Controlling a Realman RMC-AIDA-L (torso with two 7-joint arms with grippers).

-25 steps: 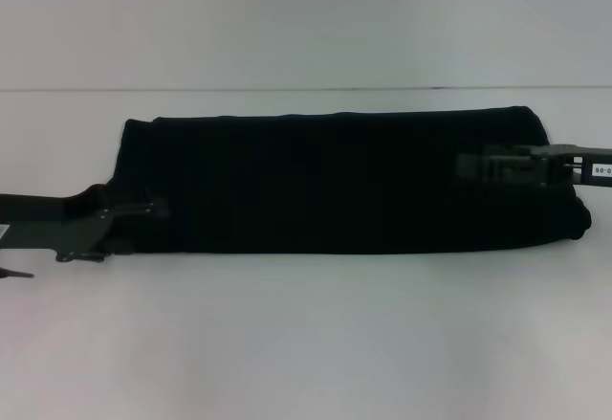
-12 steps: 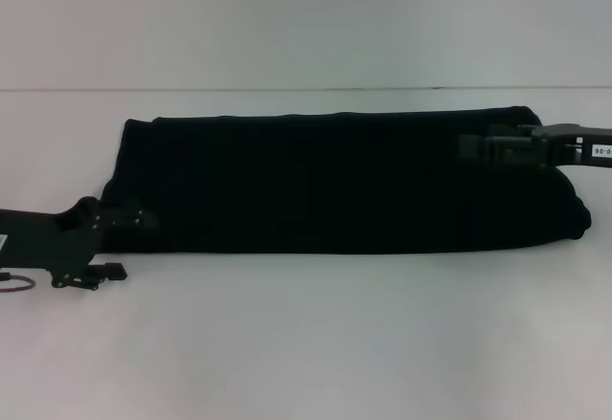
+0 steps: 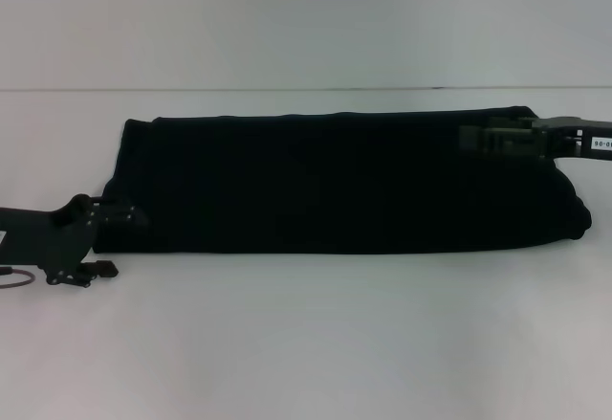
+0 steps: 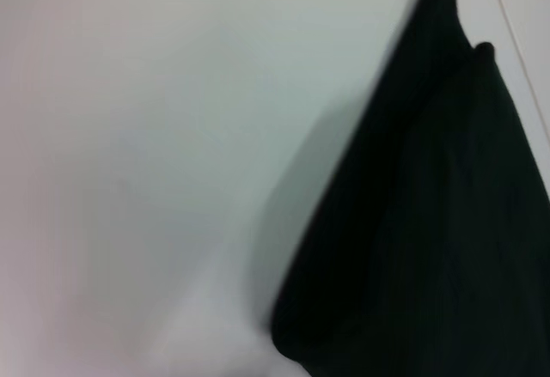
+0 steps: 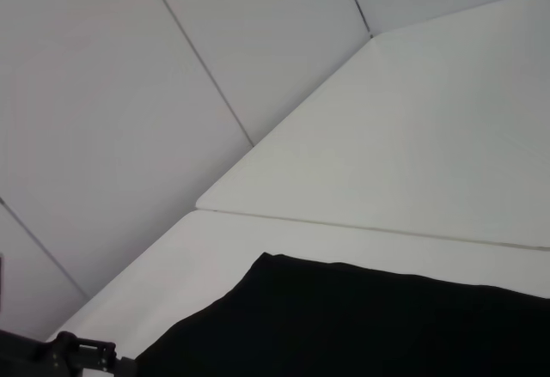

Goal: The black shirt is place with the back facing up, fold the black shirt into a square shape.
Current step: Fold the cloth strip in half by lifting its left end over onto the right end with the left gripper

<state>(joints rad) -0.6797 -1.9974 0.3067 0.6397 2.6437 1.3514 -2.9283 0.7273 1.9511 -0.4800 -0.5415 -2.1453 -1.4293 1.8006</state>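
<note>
The black shirt (image 3: 335, 183) lies folded into a long band across the white table (image 3: 306, 343), plain black side up, with no print showing. My left gripper (image 3: 120, 217) is at the band's left front corner, low over the table, just touching the cloth's edge. My right gripper (image 3: 488, 141) hovers over the band's right far part. The left wrist view shows the shirt's folded edge (image 4: 430, 222) on the table. The right wrist view shows the shirt's far edge (image 5: 361, 325) and the left gripper (image 5: 82, 351) farther off.
A thin seam (image 3: 306, 89) runs across the table behind the shirt. White wall panels (image 5: 129, 94) stand beyond the table. Bare table (image 4: 129, 179) lies left of and in front of the shirt.
My left gripper has come down a little at the shirt's left end. My right gripper has moved a little toward the shirt's far edge. The shirt has kept its shape.
</note>
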